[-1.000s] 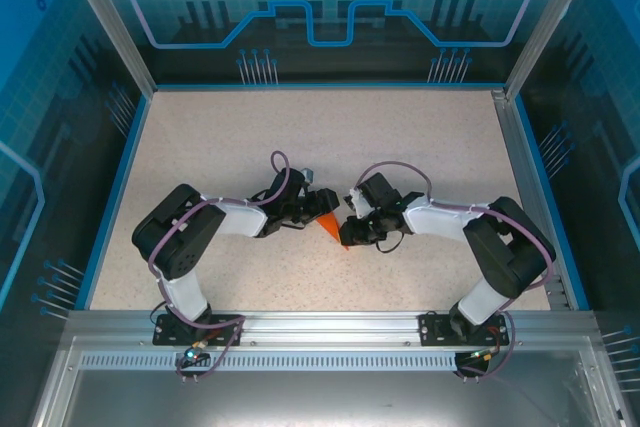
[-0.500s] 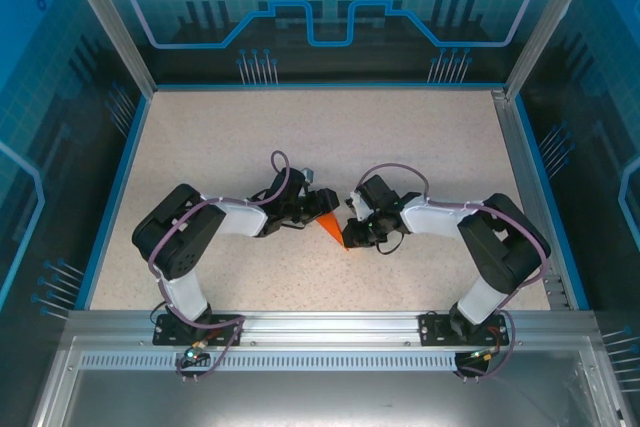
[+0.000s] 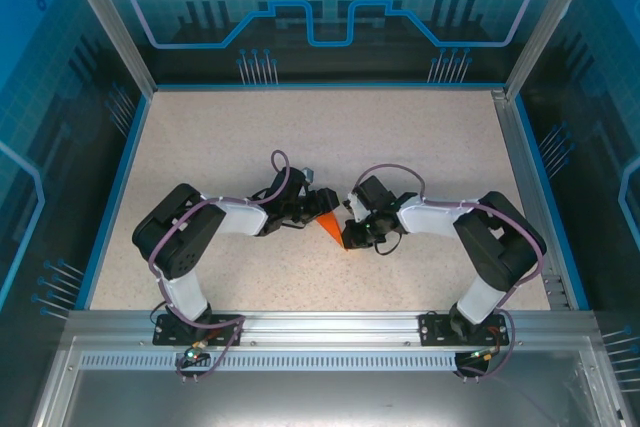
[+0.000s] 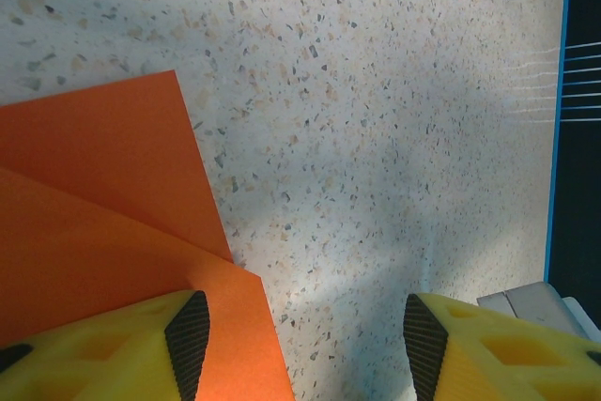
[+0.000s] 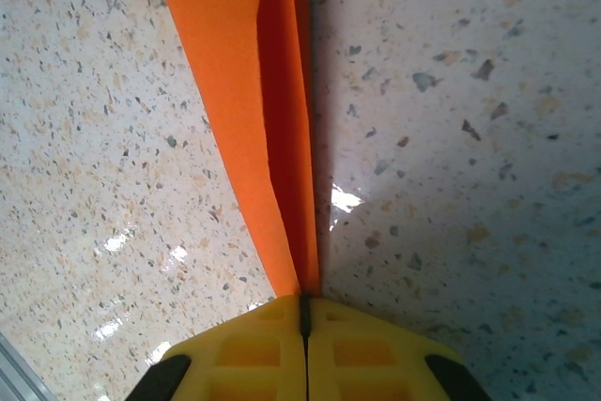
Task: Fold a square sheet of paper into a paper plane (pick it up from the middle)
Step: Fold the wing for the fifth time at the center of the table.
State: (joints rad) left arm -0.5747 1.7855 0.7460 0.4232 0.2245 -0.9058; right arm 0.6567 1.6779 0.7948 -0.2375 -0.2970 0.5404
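The paper (image 3: 329,226) lies on the table (image 3: 300,137) near the middle, between both grippers. The left gripper (image 3: 318,209) sits just left of it, partly over its edge. The right gripper (image 3: 348,235) meets its near tip from the right.

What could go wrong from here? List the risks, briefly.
1. The right hand is shut on just the narrow tip of the folded bright orange paper sheet; a pull may slip it out or tear it.
2. The left hand is open, one finger over the sheet's corner, the other over the speckled table top; closing could crumple the layers.
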